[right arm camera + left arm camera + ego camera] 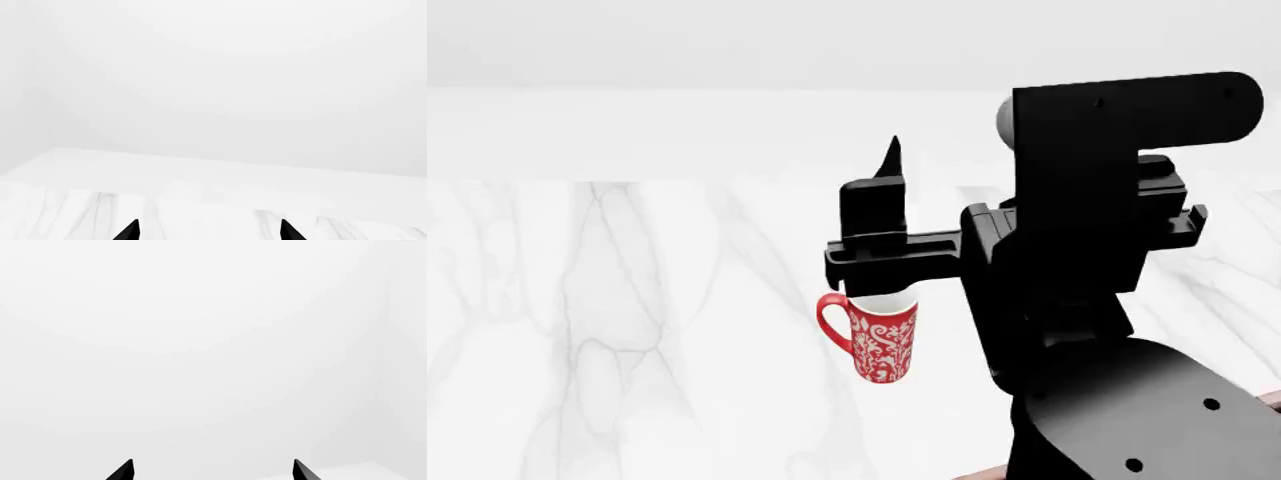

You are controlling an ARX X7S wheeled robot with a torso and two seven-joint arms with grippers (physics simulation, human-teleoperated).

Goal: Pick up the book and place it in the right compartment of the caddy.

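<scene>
The right hand (209, 231) shows two black pointed tips spread apart above the white marble-veined worktop (200, 210), pinching nothing. The left hand (212, 470) is also spread, facing a plain white wall. A red patterned mug (881, 345) stands on the worktop. The book and caddy are probably hidden; a thin reddish-brown strip shows behind the arm.

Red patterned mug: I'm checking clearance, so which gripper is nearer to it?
Right. The right gripper shows just above the red patterned mug in the head view. The left gripper is outside that view, facing mostly white wall.
</scene>
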